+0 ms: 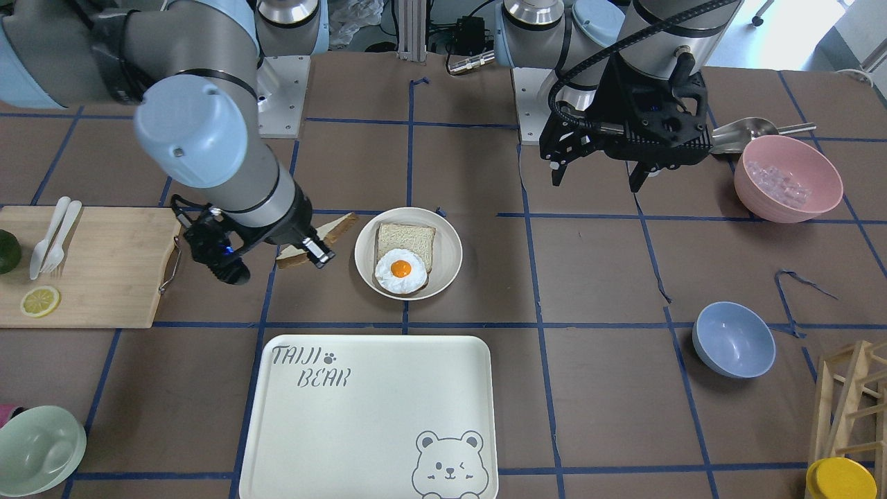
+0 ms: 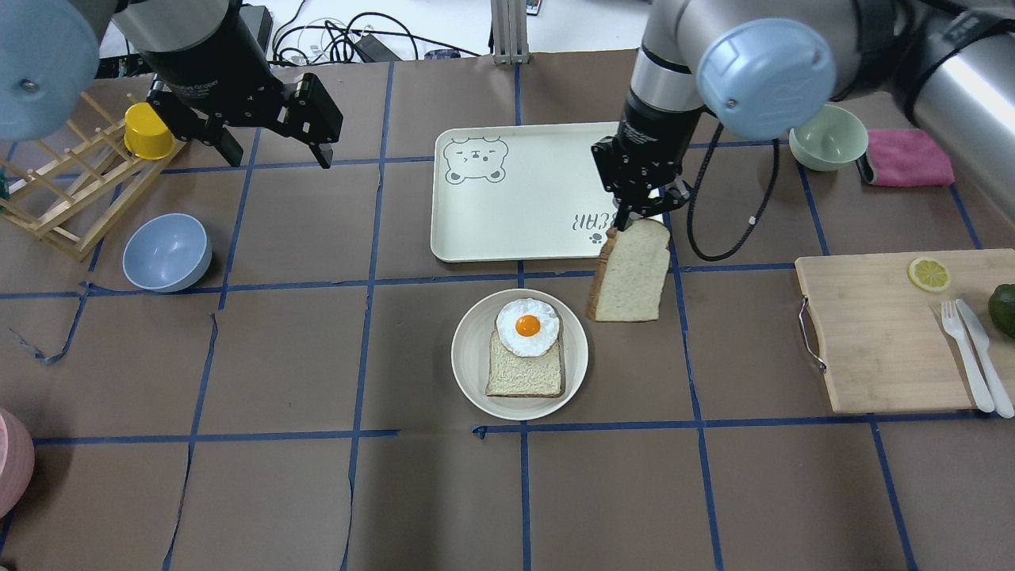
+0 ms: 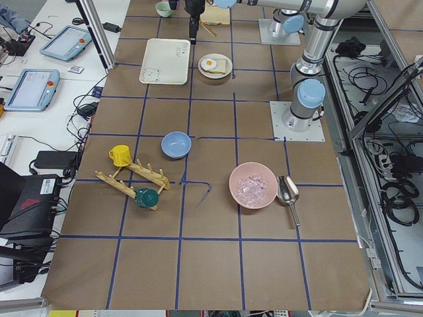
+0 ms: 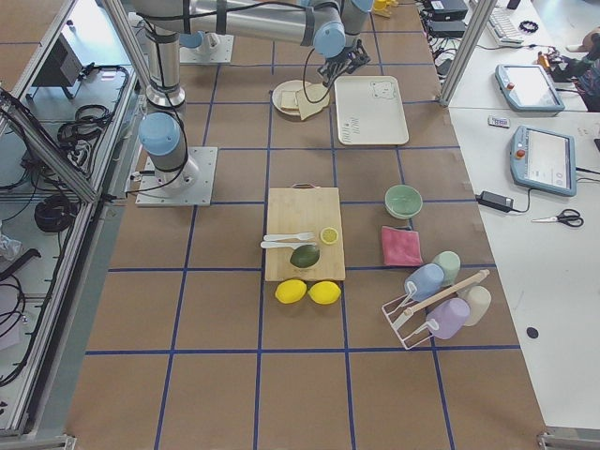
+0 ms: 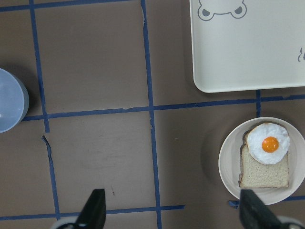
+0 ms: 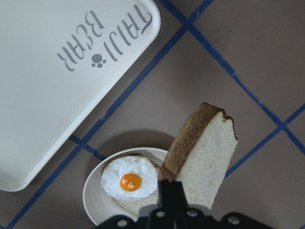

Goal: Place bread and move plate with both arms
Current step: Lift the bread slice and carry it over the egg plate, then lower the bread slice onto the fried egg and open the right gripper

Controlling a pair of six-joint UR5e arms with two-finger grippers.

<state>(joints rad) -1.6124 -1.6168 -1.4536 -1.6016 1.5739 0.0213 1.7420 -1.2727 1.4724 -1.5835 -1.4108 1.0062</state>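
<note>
My right gripper is shut on the bread, a slice with a dark brown crust. It holds the slice by one edge, tilted, just to the right of the plate and near the tray's corner. The bread also shows in the right wrist view and the front view. The round cream plate holds a paler slice with a fried egg on it. My left gripper is open and empty, high above the table's far left, well away from the plate.
The cream bear-printed tray lies just beyond the plate. A blue bowl and a wooden rack are at the left. A cutting board with cutlery and a lemon slice is at the right, and a green bowl lies beyond it.
</note>
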